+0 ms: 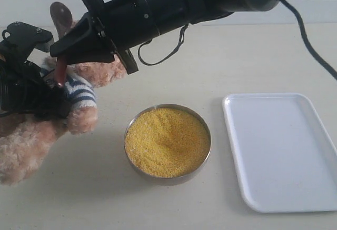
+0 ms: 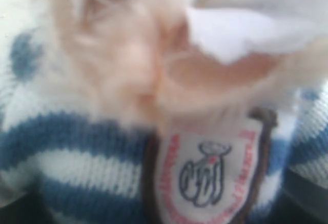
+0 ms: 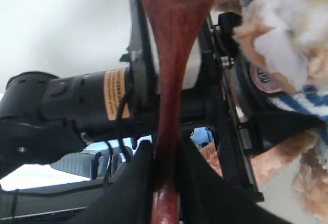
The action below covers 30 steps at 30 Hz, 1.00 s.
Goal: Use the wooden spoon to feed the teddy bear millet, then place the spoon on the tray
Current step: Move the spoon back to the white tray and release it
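Fingers (image 1: 84, 43) of the right gripper (image 1: 64, 53) pinched the wooden spoon (image 1: 61, 15) on its handle, its bowl above them, the teddy bear (image 1: 81, 117) just beyond; millet (image 1: 167, 141) and tray (image 1: 281, 151) lay well apart from them. The left gripper (image 1: 45, 97) sat against the bear. Its wrist view showed fur, striped shirt and badge (image 2: 205, 178), so its grip could not be told. From the right wrist, 2 fingers (image 3: 128, 193) clamped the glossy handle narrowly. Such a slim hold could let the spoon swivel, spilling any grains or striking the left gripper nearby.
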Motion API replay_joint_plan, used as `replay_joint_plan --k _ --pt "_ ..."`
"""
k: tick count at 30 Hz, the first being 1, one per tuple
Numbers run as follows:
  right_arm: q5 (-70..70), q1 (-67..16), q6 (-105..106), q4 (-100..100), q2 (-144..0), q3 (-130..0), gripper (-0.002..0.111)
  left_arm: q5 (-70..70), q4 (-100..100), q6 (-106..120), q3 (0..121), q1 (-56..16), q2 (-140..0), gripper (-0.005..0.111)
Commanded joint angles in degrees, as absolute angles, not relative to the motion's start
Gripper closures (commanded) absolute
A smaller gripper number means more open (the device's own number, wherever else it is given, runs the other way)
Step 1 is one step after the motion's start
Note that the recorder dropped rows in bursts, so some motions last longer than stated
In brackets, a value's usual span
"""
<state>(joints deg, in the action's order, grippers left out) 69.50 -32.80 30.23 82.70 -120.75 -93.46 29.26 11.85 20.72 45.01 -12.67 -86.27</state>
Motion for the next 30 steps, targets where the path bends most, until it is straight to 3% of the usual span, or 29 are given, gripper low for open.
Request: replay_joint_plan --k 1,9,19,30 --pt "70.0 -32.4 34.1 79.9 -116.3 -93.3 0.109 28.4 12.1 19.9 45.3 -12.6 -85.7 0.103" --pt "70.0 -28.5 33.8 61.9 -110.0 -93.3 0.109 28.4 11.8 17.4 45.3 -12.6 -85.7 0.103" --pt "70.0 -31.2 7.4 10.1 -105.0 -93.3 0.109 28.4 11.1 13.2 45.3 -12.6 -88.8 0.103" --pt "66.4 -23.5 4.7 7.3 -100.1 -84.0 0.109 28.6 8.0 9.2 45.3 -12.6 -88.8 0.103"
